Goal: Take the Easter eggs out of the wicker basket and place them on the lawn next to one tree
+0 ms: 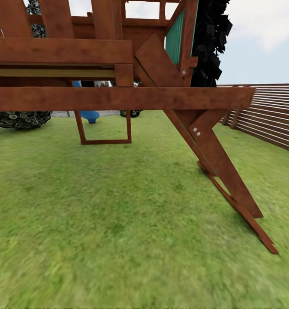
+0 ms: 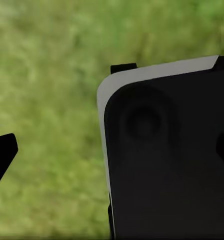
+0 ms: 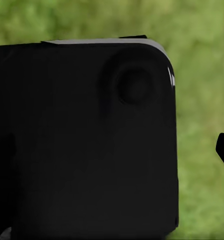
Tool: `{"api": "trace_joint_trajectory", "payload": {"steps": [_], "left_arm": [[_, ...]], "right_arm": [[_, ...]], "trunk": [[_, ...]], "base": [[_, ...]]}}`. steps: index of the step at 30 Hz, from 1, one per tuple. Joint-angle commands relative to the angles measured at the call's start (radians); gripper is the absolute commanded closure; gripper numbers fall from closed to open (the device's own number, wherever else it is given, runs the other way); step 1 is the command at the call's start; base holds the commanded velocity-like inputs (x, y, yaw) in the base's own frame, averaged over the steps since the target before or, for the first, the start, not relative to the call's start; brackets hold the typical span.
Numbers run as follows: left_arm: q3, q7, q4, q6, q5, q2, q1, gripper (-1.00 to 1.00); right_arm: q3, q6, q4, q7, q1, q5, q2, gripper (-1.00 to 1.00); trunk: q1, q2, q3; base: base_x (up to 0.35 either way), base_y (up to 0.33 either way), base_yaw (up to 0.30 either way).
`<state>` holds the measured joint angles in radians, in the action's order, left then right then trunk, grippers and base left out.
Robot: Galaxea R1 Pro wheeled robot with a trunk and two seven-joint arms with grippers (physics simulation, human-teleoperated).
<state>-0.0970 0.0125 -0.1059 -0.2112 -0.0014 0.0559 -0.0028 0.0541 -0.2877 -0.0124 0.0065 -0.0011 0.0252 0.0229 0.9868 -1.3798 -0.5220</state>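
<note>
the head view is looking low across the lawn point(image 1: 118, 223), mottled green grass that is stretching from the near edge up to a big reddish-brown wooden play structure point(image 1: 118, 98). its long horizontal beams are crossing the upper half of the view, and a slanted brace point(image 1: 224, 171) is running down to the right and meeting the grass. a smaller rectangular wooden frame point(image 1: 105, 128) is standing on the grass under the beams, and a blue object point(image 1: 89, 115) is showing just behind it (too little of it is visible to name). a green panel point(image 1: 175, 38) is sitting high in the structure, with a black blocky tree point(image 1: 211, 38) rising right behind it. a brown slatted wooden fence point(image 1: 269, 113) is closing the garden at the right, and a dark speckled shrub point(image 1: 20, 119) is lying at the far left edge.

in the left wrist view, a black housing with a pale rim point(image 2: 166, 160) is covering much of the picture above blurred grass point(image 2: 52, 100); whether the left hand is wide or narrow cannot be told. in the right wrist view, a similar black housing point(image 3: 82, 140) is hanging over blurred grass point(image 3: 201, 75), and the right hand's state cannot be told either.
</note>
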Motion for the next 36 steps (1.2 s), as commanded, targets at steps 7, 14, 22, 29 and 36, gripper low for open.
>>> {"api": "trace_joint_trajectory", "payload": {"steps": [7,14,22,29,36], "left_arm": [[-0.006,0.001,0.0,-0.002,0.0,0.001,0.0,-1.0],[-0.004,0.001,-0.002,0.008,0.0,0.001,-0.033,-1.0],[-0.001,0.004,-0.057,0.22,0.001,-0.009,-0.229,-1.0],[-0.009,0.004,-0.094,0.244,0.003,-0.008,-0.261,-1.0],[-0.011,0.003,-0.092,0.226,0.004,0.0,-0.263,-1.0]], "right_arm": [[-0.003,-0.005,0.0,0.008,0.0,-0.008,0.0,-1.0],[0.024,0.006,0.017,0.003,-0.01,0.031,-0.005,-1.0],[0.04,0.282,0.121,-0.052,-0.186,0.124,0.004,-1.0],[0.04,0.242,0.167,-0.113,-0.208,0.132,0.035,-1.0],[0.038,0.217,0.168,-0.116,-0.209,0.132,0.038,-1.0]], "trunk": [[-0.027,0.049,0.016],[-0.054,0.098,0.038],[-0.084,0.154,0.063],[-0.111,0.203,0.085],[-0.138,0.252,0.106]], "base": [[0.0,0.0,0.0],[0.0,0.0,0.0],[0.0,0.0,0.0],[0.0,0.0,0.0],[0.0,0.0,-0.051]]}}
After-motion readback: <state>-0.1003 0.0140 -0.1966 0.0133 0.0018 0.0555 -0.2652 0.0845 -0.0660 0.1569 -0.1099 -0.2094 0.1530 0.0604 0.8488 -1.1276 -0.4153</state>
